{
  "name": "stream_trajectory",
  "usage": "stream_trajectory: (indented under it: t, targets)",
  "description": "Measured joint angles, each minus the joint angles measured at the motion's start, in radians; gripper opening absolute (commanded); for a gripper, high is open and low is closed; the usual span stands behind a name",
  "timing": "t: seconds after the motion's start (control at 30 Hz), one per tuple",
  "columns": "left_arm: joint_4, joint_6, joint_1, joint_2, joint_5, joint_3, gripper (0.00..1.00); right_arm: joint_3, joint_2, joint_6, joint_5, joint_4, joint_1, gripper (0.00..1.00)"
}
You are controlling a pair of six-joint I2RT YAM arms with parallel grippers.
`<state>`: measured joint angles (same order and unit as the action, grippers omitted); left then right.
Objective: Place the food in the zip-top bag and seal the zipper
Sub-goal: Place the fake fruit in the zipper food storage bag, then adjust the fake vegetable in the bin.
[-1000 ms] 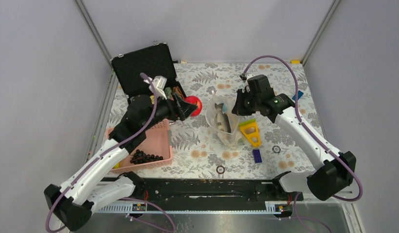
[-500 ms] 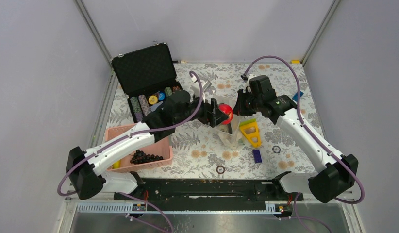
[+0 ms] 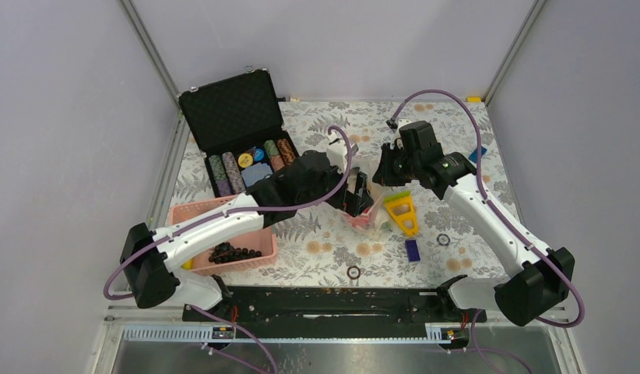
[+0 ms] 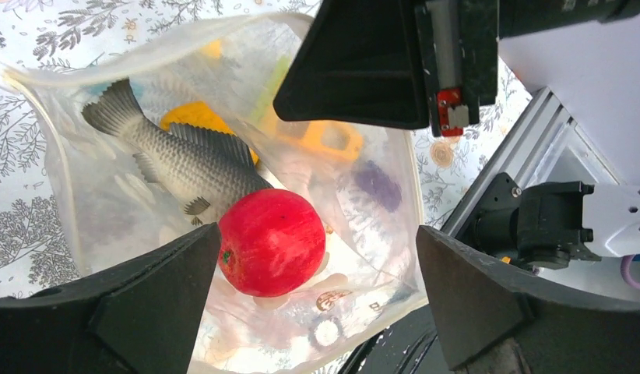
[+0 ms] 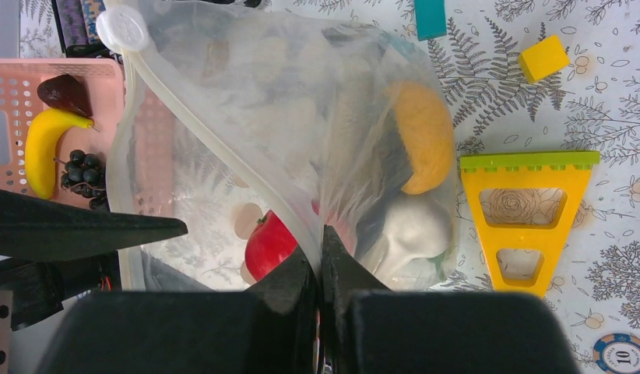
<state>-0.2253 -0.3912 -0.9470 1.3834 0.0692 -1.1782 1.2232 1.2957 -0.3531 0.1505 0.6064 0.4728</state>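
Note:
The zip-top bag (image 3: 369, 222) stands open mid-table. My right gripper (image 3: 383, 170) is shut on its whitish zipper (image 5: 216, 148) and holds the mouth up; its jaws (image 5: 321, 241) pinch the strip. My left gripper (image 3: 356, 193) is open over the mouth, jaws wide apart (image 4: 318, 243). The red fruit (image 4: 272, 241) lies loose in the bag (image 4: 379, 218) beside the left finger, with the grey fish (image 4: 184, 160) and the orange (image 4: 196, 117). The right wrist view shows the red fruit (image 5: 270, 243), orange (image 5: 422, 136) and a white mushroom (image 5: 410, 230) inside.
A pink basket (image 3: 254, 222) at the left holds the grape bunch (image 3: 233, 252) and banana (image 5: 48, 144). An open black case of poker chips (image 3: 247, 164) stands behind it. A yellow triangular piece (image 3: 401, 212) and a blue block (image 3: 412, 249) lie right of the bag.
My left arm swung right from the case to the bag with the red fruit, then opened; the fruit now lies inside the bag. My right gripper has held still.

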Motion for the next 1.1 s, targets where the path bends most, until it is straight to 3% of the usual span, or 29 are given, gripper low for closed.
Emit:
stream_trajectory:
  t: [0.47,0.67,0.83,0.97,1.1]
  targets:
    - [-0.052,-0.001,-0.013,0.006,-0.040,-0.007,0.99,0.000,0.000,0.000,-0.002,0.000,0.000,0.04]
    - [-0.135,-0.021,-0.013,-0.069,-0.167,-0.006,0.99,-0.005,-0.002,0.000,-0.011,0.000,-0.003,0.04]
    - [-0.217,-0.080,-0.006,-0.225,-0.378,-0.005,0.99,-0.007,-0.019,0.000,-0.043,0.001,-0.005,0.04]
    - [-0.322,-0.195,0.095,-0.303,-0.505,0.030,0.99,-0.010,-0.047,0.002,-0.065,0.002,-0.006,0.04]
    - [-0.443,-0.369,0.305,-0.333,-0.574,0.154,0.99,-0.010,-0.051,0.006,-0.083,0.002,-0.008,0.04]
